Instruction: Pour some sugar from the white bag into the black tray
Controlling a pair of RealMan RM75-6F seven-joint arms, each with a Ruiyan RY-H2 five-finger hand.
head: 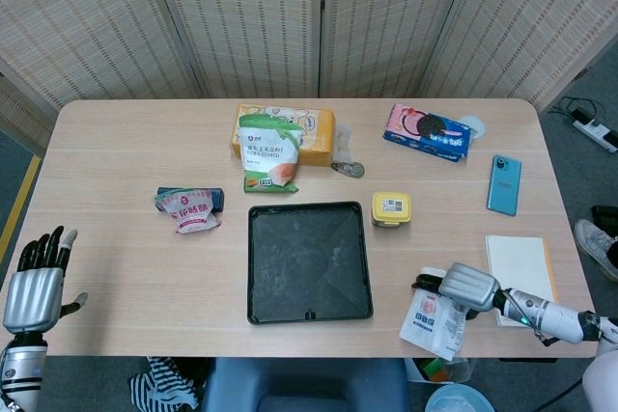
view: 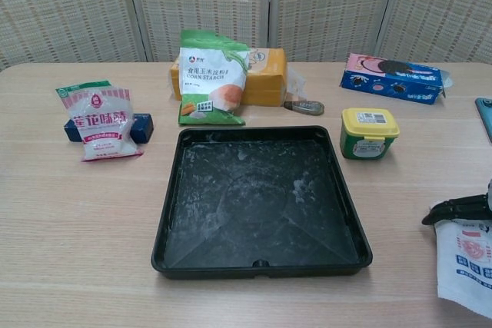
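Observation:
The black tray lies in the middle of the table, dusted with white powder. Near the front right edge lies the white bag, tilted, its lower end reaching over the table edge. My right hand grips the bag's top end, its dark fingers curled over the bag's upper edge. My left hand hovers open at the front left corner, fingers up and apart, holding nothing; the chest view does not show it.
Behind the tray stand a green cornstarch bag and a yellow box. A pink-and-white packet lies to the left. On the right are a yellow-lidded tub, a cookie pack, a phone and a notepad.

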